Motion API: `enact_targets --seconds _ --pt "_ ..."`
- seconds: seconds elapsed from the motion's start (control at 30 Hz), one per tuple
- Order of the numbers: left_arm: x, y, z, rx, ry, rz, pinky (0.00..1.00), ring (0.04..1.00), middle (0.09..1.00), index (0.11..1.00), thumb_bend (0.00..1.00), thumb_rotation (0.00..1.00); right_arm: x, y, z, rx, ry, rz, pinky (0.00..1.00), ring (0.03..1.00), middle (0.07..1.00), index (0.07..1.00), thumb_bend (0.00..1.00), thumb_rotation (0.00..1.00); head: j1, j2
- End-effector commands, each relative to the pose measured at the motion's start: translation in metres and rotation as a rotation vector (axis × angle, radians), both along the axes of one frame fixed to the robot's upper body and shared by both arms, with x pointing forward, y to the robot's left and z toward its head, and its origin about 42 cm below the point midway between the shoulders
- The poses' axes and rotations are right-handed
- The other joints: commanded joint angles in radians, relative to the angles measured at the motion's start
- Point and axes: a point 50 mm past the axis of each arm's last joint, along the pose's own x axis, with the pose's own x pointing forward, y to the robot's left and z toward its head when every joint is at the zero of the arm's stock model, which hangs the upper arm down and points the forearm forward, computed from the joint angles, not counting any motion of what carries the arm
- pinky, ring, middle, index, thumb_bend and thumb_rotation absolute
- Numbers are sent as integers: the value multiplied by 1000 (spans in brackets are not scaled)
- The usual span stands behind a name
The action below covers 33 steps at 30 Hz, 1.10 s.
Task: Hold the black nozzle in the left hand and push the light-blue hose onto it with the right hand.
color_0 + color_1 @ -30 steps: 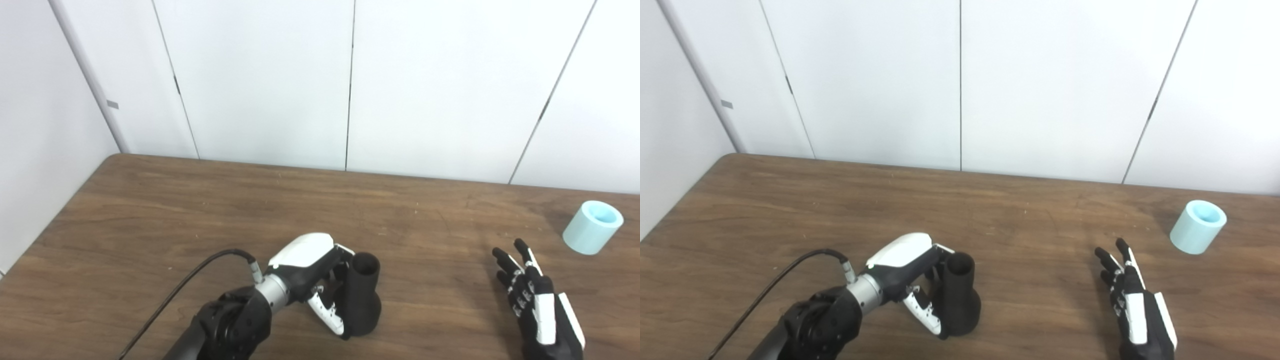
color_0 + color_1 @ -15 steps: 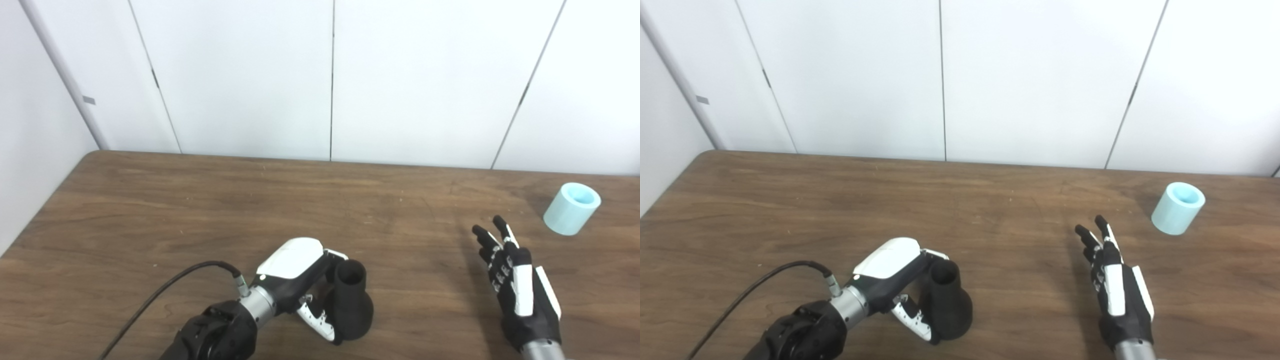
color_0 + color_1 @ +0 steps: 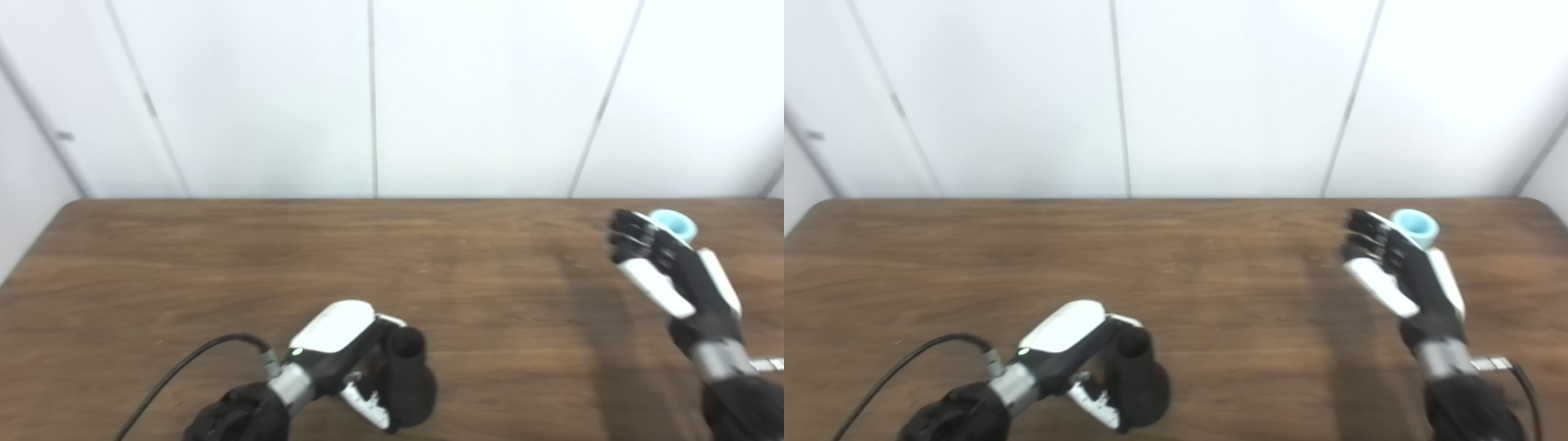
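— Nozzle [image 3: 409,384] first: where is it on the bench [image 3: 184,257], and why upright?

— Near the front edge, standing on its wide base with its narrow mouth up. The left hand [image 3: 343,355] is wrapped round it, probably to brace it so the mouth stays free for the hose.

— And the right hand [image 3: 664,269]?

— Raised at the far right, fingers together, holding nothing. It sits just in front of the hose [image 3: 674,223], hiding most of it, likely lining up a grasp.

— The hose itself?

— Near the bench's back right corner, well apart from the nozzle, not yet held.
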Motion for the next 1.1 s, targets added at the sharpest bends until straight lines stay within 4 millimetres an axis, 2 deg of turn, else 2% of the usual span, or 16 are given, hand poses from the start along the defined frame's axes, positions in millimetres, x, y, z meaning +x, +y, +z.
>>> enact_targets --seconds 0.0,0.17,0.2,0.3,0.37,0.47,0.53,0.6,0.67,0.7,0.9,1.07 --pt "-4 0 -5 23 55 -38 754 625 520 473 520 0 14 -16 30 -136 -71 -27 697 792 815 789 637 254 -17 1" --pt "-1 4 -6 31 74 -46 749 627 515 474 520 0 38 -42 53 -358 -111 -75 713 794 796 764 720 207 -85 2" --pt "-1 4 -6 33 75 -47 748 628 515 474 520 0 40 -45 56 -398 -115 -80 711 792 789 756 726 203 -85 2" --pt "-1 6 -8 40 79 -53 746 628 517 473 520 0 50 -52 67 -581 -131 -98 706 787 773 742 729 178 -145 0" --pt "0 7 -9 43 78 -56 746 629 515 474 520 0 62 -58 78 -713 -127 -123 757 795 762 735 733 157 -176 -3" --pt "0 9 -10 44 73 -56 751 629 507 479 521 0 75 -64 86 -804 -103 -145 750 804 758 735 736 156 -215 -7" --pt "0 10 -11 44 70 -58 755 629 500 482 522 0 82 -66 90 -854 -79 -153 739 811 765 749 740 159 -215 -7" --pt "1 11 -12 45 67 -60 759 628 498 483 522 0 89 -68 94 -914 -50 -160 758 829 773 761 744 163 -234 -8" --pt "1 12 -12 47 64 -62 759 627 492 486 522 0 100 -72 98 -989 -11 -165 828 858 794 771 751 140 -234 -8" --pt "2 13 -12 48 62 -62 758 627 487 488 522 0 107 -75 100 -1019 15 -171 849 867 803 773 758 134 -258 -9" --pt "2 17 -9 51 50 -61 754 625 433 503 521 0 145 -89 98 -1017 171 -220 836 897 849 796 826 141 -287 -4" --pt "2 21 -7 52 45 -61 747 621 417 505 519 0 167 -90 95 -976 249 -247 851 901 871 818 889 160 -304 -3"
